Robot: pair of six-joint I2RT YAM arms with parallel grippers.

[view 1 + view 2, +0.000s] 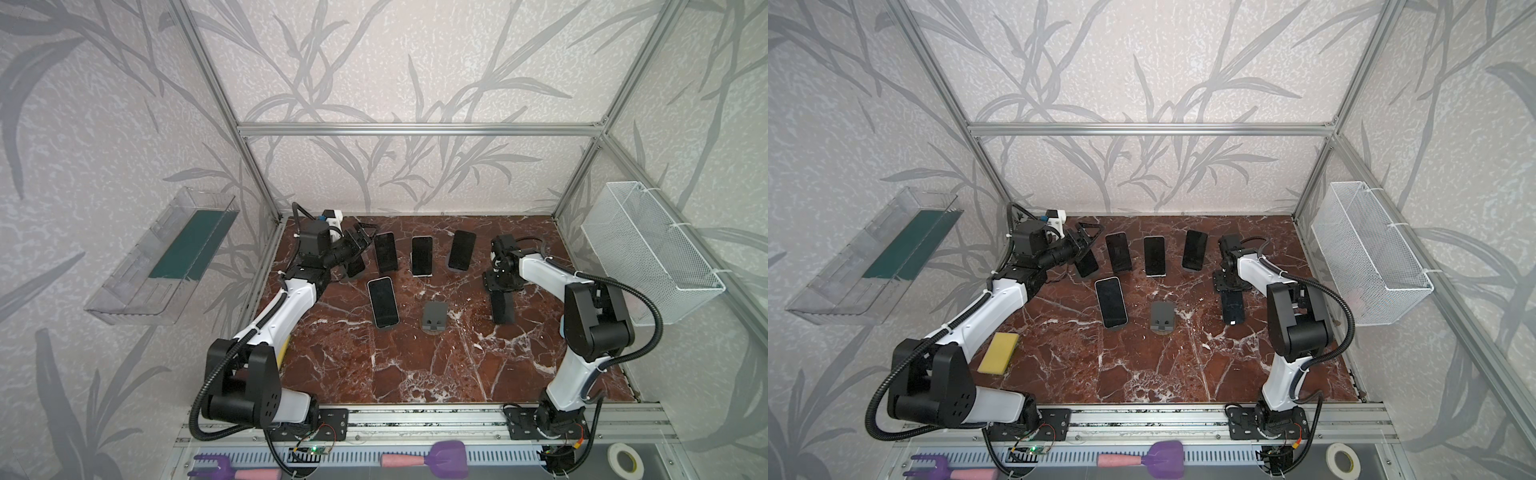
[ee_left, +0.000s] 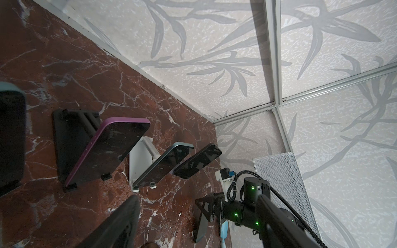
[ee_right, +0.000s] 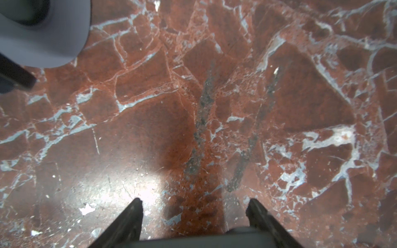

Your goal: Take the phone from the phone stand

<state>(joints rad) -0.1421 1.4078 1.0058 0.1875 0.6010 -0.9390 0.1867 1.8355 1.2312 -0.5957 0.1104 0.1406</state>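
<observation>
The left end effector (image 1: 1089, 237), jaws apart and empty, is hovering far-left; the black-screened phone (image 1: 1087, 265) is leaning just nearward beneath it, long axis near-to-far.

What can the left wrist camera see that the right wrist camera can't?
Only the left wrist view shows phones leaning on stands: a purple-edged phone, a blue-edged phone and a dark phone. It also shows the white mesh basket and the patterned walls. Only the right wrist view shows two dark scuff streaks, seen close up. Both show the red marble table.
</observation>
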